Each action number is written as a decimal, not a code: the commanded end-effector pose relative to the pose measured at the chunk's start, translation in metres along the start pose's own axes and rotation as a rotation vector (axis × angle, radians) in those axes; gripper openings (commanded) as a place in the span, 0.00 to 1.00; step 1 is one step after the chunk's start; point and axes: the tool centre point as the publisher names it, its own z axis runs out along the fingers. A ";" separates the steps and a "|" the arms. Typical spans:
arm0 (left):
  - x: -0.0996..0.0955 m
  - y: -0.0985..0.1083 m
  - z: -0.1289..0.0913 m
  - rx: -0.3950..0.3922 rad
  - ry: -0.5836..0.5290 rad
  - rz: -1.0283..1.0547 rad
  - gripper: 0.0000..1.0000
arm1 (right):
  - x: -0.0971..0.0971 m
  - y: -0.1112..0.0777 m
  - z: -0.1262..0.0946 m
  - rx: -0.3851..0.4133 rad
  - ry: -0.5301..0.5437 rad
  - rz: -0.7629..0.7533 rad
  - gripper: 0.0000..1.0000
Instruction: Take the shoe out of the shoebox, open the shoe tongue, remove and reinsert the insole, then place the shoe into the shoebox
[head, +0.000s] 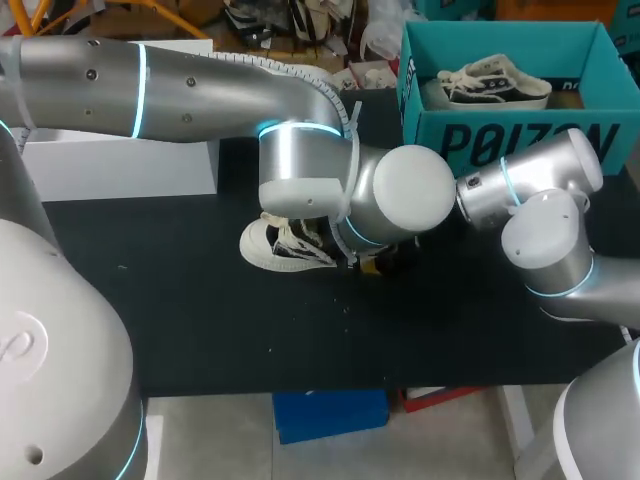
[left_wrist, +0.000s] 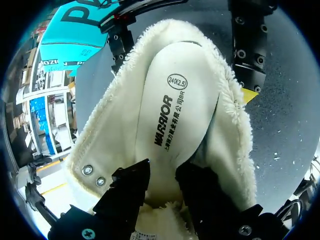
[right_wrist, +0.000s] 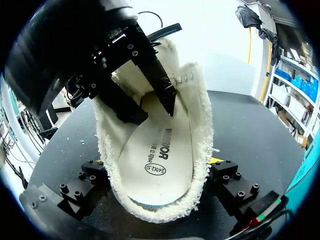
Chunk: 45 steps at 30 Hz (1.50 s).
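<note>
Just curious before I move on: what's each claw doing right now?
Left gripper: open, fingers inside the shoe above the insole.
Right gripper: closed on the shoe, one finger each side.

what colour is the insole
The insole is cream white with black print; the left wrist view shows it best.

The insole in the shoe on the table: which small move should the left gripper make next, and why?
Probably close the left gripper on the insole's middle, toward the toe. Its fingers stand apart inside the shoe, over that part, and the right gripper clamps the shoe from both sides, so it looks steady enough for a pull.
</note>
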 end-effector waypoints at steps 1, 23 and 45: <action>-0.006 0.010 0.070 0.038 -0.013 -0.011 0.33 | 0.001 -0.002 -0.002 0.003 0.000 0.001 0.00; -0.005 0.004 0.041 0.185 0.072 -0.016 0.00 | 0.001 -0.002 -0.002 0.003 0.000 0.001 0.00; -0.008 -0.014 -0.016 0.433 0.314 0.106 0.00 | 0.001 -0.002 -0.002 0.003 0.000 0.001 0.00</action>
